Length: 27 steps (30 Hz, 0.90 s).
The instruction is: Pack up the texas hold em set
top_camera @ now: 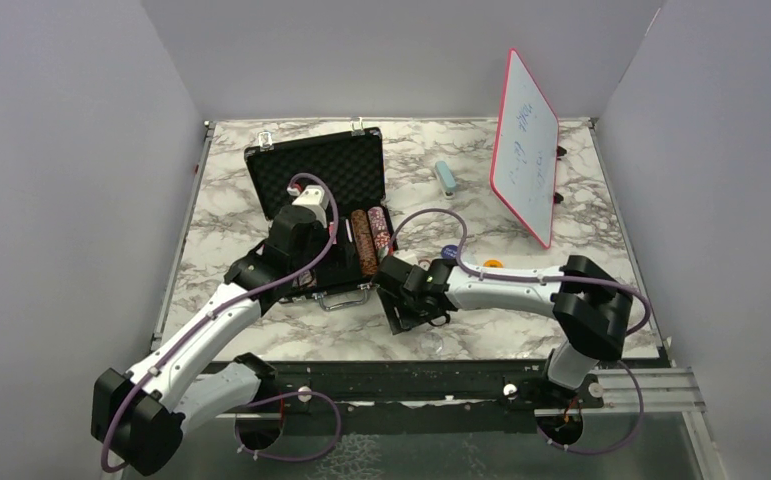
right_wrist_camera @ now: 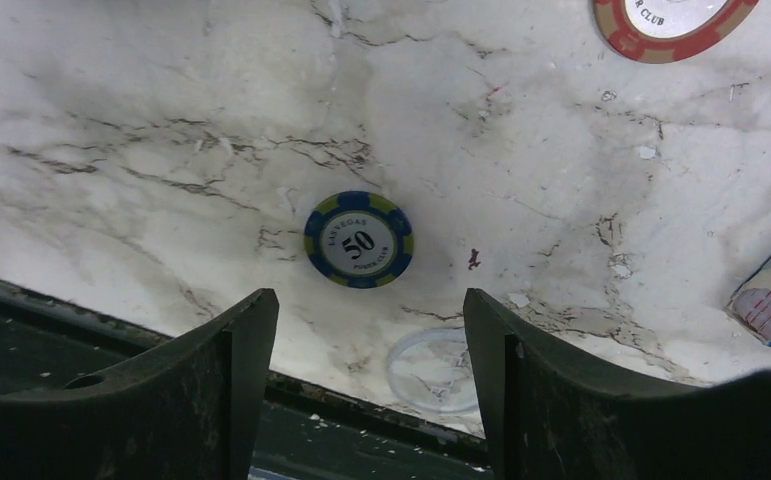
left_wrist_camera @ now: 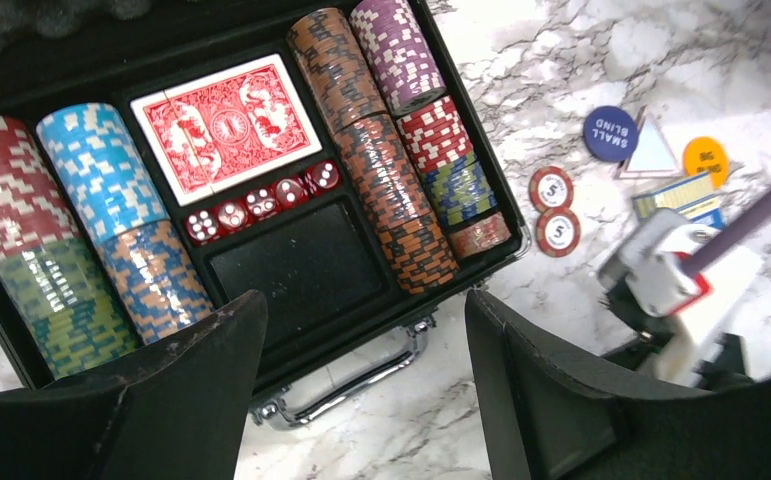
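Observation:
The black briefcase [top_camera: 316, 170] lies open at the table's middle left, foam lid up. In the left wrist view its tray [left_wrist_camera: 301, 265] holds rows of striped chips [left_wrist_camera: 376, 160], a red deck [left_wrist_camera: 226, 125] and red dice [left_wrist_camera: 261, 205]; one compartment is bare. My left gripper [left_wrist_camera: 366, 310] is open and empty above the tray; from above it [top_camera: 306, 262] hangs over the case front. My right gripper [right_wrist_camera: 371, 305] is open and empty just above a blue 50 chip [right_wrist_camera: 359, 240], near the table's front edge [top_camera: 409, 312].
Right of the case lie two red chips [left_wrist_camera: 554, 208], a blue button [left_wrist_camera: 610, 133], an orange button [left_wrist_camera: 705, 157] and a blue deck [left_wrist_camera: 676, 195]. A clear disc [right_wrist_camera: 431, 370] lies by the front edge. A red-framed whiteboard [top_camera: 526, 145] and pale blue block [top_camera: 445, 177] stand behind.

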Motion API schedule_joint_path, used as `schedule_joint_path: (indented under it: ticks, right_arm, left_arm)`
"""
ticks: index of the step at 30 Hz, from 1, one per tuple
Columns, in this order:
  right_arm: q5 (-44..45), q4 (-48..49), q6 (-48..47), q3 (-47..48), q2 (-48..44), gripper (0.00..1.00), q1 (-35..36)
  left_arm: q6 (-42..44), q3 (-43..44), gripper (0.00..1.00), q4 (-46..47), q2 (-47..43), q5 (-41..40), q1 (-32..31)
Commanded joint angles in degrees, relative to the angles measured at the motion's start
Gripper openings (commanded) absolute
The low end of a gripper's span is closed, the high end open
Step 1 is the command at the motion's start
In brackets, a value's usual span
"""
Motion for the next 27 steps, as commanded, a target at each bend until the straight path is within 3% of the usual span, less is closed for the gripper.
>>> schedule_joint_path:
  ticks: [1,15,27]
  right_arm:
    - [0.9,-1.4,-0.6,1.4,2.4,0.70,0.1]
    - [2.7,-0.8,0.0,3.3,9.3,0.53,0.0]
    - [2.7,-2.7,1.5,6.6,12.3,0.54,0.0]
  left_arm:
    - [-7.0,-1.9,0.75,-0.5,-4.4,-2.0,0.2]
    - [-7.9,-3.8,0.75,-0.6,-6.7,1.7,0.2]
    - [-8.9,-3.8,0.75,-0.6,-7.3,2.5,0.2]
